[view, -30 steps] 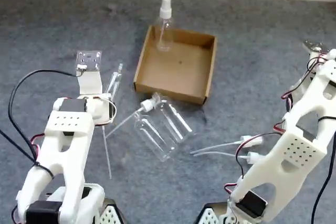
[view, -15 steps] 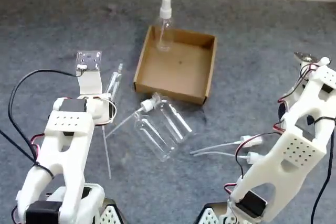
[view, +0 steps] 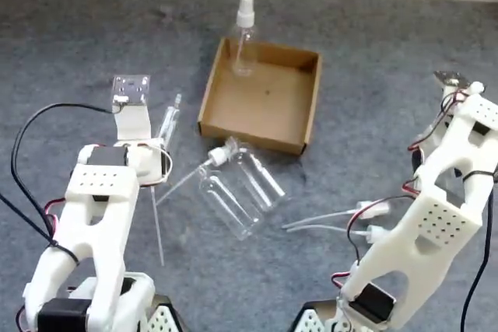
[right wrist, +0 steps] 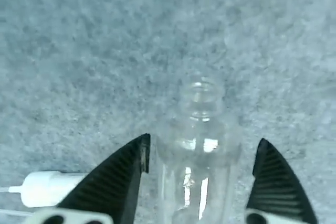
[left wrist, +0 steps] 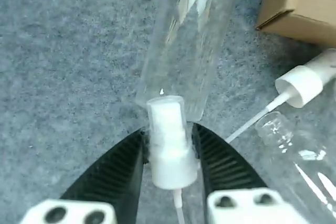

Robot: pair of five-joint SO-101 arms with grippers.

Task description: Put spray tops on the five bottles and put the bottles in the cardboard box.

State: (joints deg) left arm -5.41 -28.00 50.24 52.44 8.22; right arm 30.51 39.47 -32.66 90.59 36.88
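left pincer: our left pincer (left wrist: 168,134) is pinching a white spray top (left wrist: 168,153) by its sides, nozzle end pointing away from the wrist.

bottle in front of it: a clear bottle (left wrist: 184,51) lies on its side on the grey worktop (view: 78,36), one end right up against that held top. We can't tell if they actually touch.

right pincer: our right pincer (right wrist: 203,141) is spread wide around an uncapped bottle (right wrist: 197,135). There's a gap on both sides, so nothing is gripped.

cardboard box: the cardboard box (view: 249,136) sits in the middle of the worktop. One capped bottle (view: 244,36) stands upright at its far left corner, inside as far as we can tell.

in front of the box: a bunch of empty bottles (view: 233,196) lie side by side, with a loose top (view: 222,155) and its tube just beside them.

near the right arm: two more tops (view: 373,207) (view: 379,232) lie on the worktop, tubes pointing toward the bottles.
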